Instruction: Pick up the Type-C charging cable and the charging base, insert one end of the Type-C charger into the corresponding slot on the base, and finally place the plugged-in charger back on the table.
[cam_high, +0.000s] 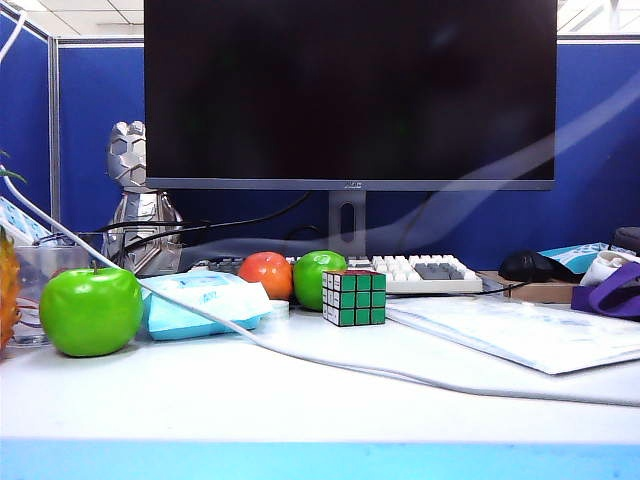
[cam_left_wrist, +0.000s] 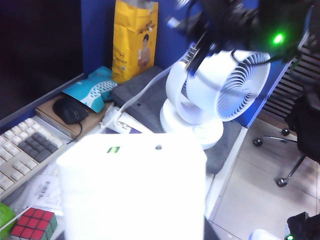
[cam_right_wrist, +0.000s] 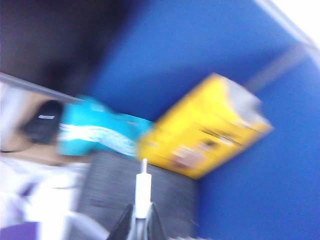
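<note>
In the right wrist view, the right gripper has its two dark fingers pressed together on the plug end of the Type-C charging cable. The white plug stands straight out from between the fingertips, with its long axis in line with the fingers and its thin metal tip pointing away from the wrist. This view is motion-blurred. Beyond the tip lie a grey pad, a yellow bag tilted against the blue partition, a teal packet and a black mouse.

In the left wrist view, the charging base fills the near foreground as a glossy white block with rounded edges, one broad face toward the camera and a small green mark and a dark dot near its far edge. The left gripper's fingers are hidden behind it, so I cannot see the contact. Past the block stand a white desk fan, a keyboard and a Rubik's cube, and a dark arm with a green light crosses above the fan.

The exterior view shows neither gripper. A faint pale streak, probably the white cord, sweeps across the monitor. On the table lie a green apple and a pale blue tissue pack.
</note>
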